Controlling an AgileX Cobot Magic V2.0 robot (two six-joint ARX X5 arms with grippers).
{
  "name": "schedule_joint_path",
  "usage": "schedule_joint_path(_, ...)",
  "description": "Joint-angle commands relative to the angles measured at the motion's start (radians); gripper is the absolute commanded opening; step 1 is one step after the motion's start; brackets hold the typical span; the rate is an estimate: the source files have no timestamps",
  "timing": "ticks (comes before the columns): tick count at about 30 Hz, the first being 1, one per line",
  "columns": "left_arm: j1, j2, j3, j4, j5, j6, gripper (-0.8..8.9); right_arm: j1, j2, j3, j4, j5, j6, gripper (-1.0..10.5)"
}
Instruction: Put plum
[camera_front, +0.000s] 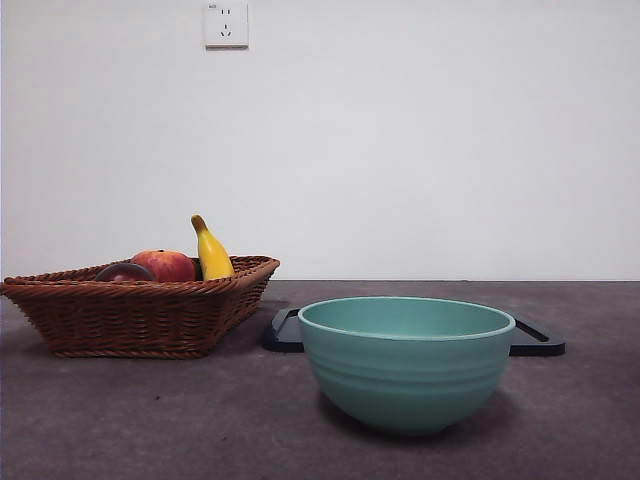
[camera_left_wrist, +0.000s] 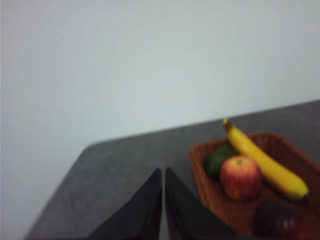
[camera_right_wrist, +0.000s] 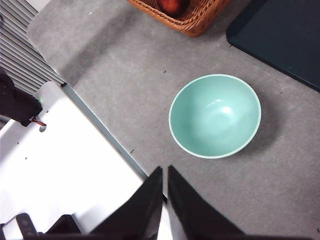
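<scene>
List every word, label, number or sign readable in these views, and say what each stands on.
None can be read.
White wall socket: small marks at its top corner, too small to read.
Woven brown wicker basket, teal ceramic bowl, dark flat tray, fruit: no lettering visible.

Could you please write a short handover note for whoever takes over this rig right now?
Left pincer: shut, empty, raised beside the brown woven wicker basket.
Right pincer: shut, empty, high above the table near the empty teal ceramic bowl.
The dark maroon round plum lies in the basket with a red-orange round fruit and a yellow banana.
Done: nothing.
Left: grasp the plum and place it.
</scene>
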Motion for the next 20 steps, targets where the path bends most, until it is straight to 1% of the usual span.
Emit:
schedule_joint_path(1,0.010,-0.045,-0.054,0.015,-0.017,-0.039,0.09,0.009,0.006,0.016,0.010,-0.001,-0.012,0.1)
schedule_joint_path(5,0.015,-0.095,-0.120,0.013,-0.033,-0.045,0.09,0.009,0.006,0.016,0.010,-0.001,-0.012,0.1)
schedule_joint_path(11,0.016,-0.096,-0.171,-0.010,-0.036,-0.045,0.09,0.009,0.006,0.016,0.010,-0.002,-0.012,0.1)
schedule_joint_path(18,0.016,-0.096,-0.228,-0.012,-0.036,-0.079,0.09,0.009,0.006,0.016,0.010,-0.002,-0.012,0.1)
schedule_joint_path(20,0.016,-0.096,-0.231,-0.048,-0.035,-0.082,0.09,0.009,0.006,0.016,0.010,-0.002,-0.013,0.1)
